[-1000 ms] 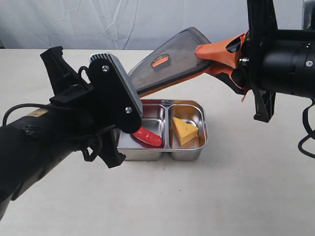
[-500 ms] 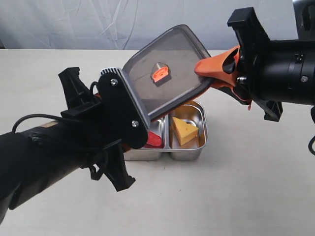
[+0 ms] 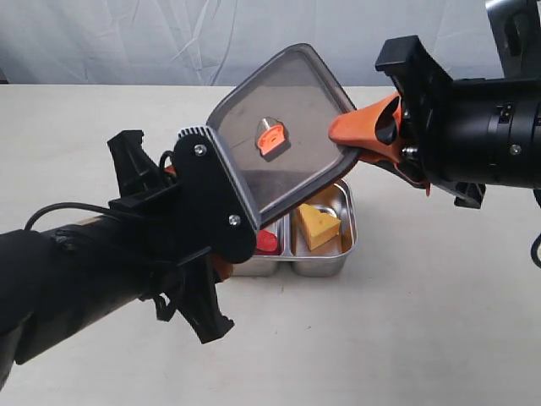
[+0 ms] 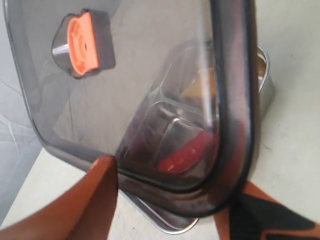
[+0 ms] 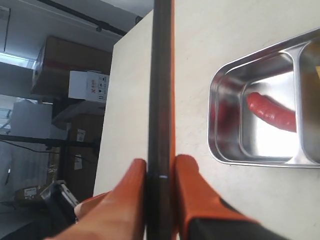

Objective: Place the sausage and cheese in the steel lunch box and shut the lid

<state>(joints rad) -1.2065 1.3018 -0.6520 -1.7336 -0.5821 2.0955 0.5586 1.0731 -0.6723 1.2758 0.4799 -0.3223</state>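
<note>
The small glossy red toy sausage [image 3: 267, 243] lay in the 9 o'clock compartment of the shiny, divided stainless-steel lunch box [image 3: 345, 247]. The yellow-orange toy cheese wedge [image 3: 317, 227] sat in the 3 o'clock one, so I judged both loading steps done.

Over the last second my left pincer [image 4: 175, 177] had spread open and eased lower. Its orange fingers [image 4: 97, 200] now stood wide apart on either side of one lid corner, gripping nothing.

In that same second the dark smoky translucent plastic lid [image 3: 279, 118] had swung from a shallow slant to a steep one. Its orange valve tab [image 3: 270, 135] faced the exterior camera, and the lid hung over the box's 12 o'clock side. My right pincer [image 5: 160, 165] was clamped on the lid's 3 o'clock edge.

Only the closing remained. I reckoned the lid needed levelling, then seating squarely on the box, which rested on the pale desk [image 3: 423, 321].
</note>
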